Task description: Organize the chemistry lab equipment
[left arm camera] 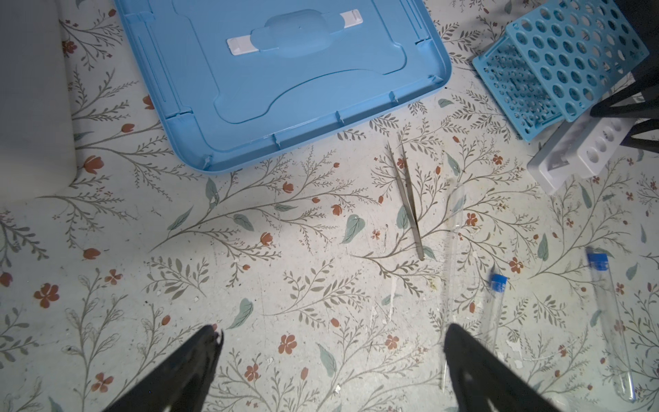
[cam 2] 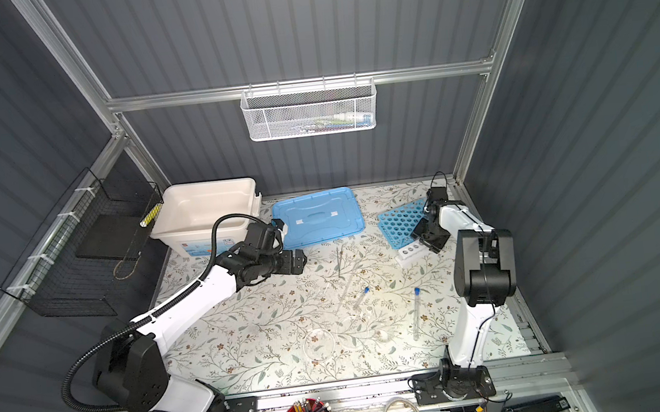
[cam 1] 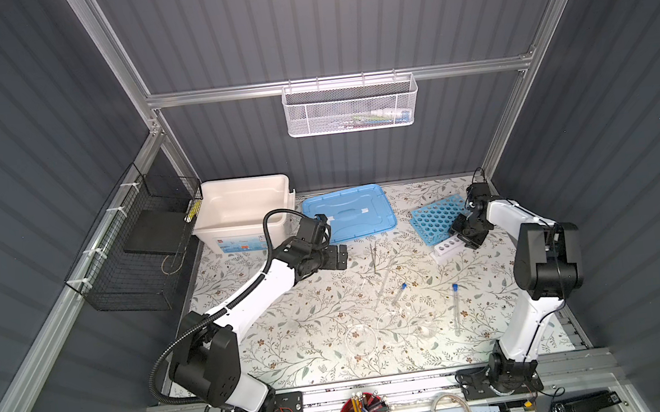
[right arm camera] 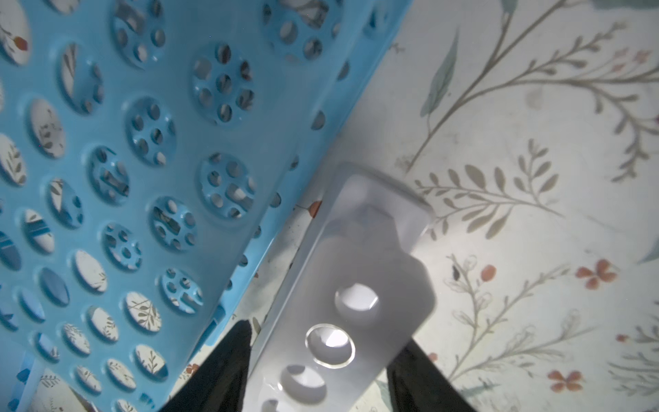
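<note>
Right pincer (right arm camera: 328,335) and white rack (right arm camera: 356,285). The rack lies on the desk (cam 1: 290,324) at the far right, just beside the blue rack (right arm camera: 160,142). Its long axis runs straight away from the pincer, along the blue rack's near edge. You are closing on it across its short width: the black fingers stand either side of its long sides, so it is not yet grasped. The coming move turns on the narrow space on the blue rack's side, and you cannot tell whether the two racks touch.

Left pincer (left arm camera: 333,330). It hangs released, jaws spread wide and empty, over bare desk near the blue lid (left arm camera: 285,89). The tweezers (left arm camera: 408,203) lie ahead of it. Their long axis points roughly away from it, with the joined end nearer you and the spread prongs toward the lid. The left arm is the nearer one for them. The two blue-capped test tubes (left arm camera: 494,310) (left arm camera: 611,321) lie between the arms.

Views compared. Only the right wrist view shows the fingers on both sides of the rack. In a top view the pincer (cam 1: 463,237) merely overlaps the rack's end (cam 1: 447,248). The top views alone show the clear round dishes (cam 1: 361,337) near the front. There the tweezers (cam 1: 373,259) shrink to a thin line.
</note>
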Robot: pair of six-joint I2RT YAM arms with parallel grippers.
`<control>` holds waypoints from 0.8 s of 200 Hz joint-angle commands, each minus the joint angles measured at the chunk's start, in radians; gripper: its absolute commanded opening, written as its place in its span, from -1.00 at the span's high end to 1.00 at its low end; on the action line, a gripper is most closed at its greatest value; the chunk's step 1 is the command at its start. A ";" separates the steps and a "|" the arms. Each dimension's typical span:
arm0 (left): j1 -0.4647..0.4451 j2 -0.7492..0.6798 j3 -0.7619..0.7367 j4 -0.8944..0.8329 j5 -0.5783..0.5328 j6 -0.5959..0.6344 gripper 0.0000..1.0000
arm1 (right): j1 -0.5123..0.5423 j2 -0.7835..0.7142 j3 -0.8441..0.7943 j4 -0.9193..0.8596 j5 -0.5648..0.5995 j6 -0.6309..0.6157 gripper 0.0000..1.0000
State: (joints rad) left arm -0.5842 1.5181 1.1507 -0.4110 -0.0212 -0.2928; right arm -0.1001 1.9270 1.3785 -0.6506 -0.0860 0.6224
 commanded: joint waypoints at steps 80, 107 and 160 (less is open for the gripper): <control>-0.009 -0.061 -0.043 -0.001 0.054 0.049 -0.99 | 0.044 -0.059 -0.110 -0.066 -0.001 0.045 0.14; -0.014 -0.052 -0.032 -0.023 0.071 0.056 -0.98 | 0.073 -0.080 -0.123 -0.075 0.012 0.075 0.16; -0.022 -0.074 -0.049 -0.020 0.131 0.067 -0.98 | 0.162 -0.111 -0.147 -0.101 0.016 0.172 0.16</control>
State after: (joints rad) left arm -0.5972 1.4776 1.1168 -0.4187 0.0601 -0.2508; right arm 0.0200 1.8439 1.2522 -0.7120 -0.0811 0.7273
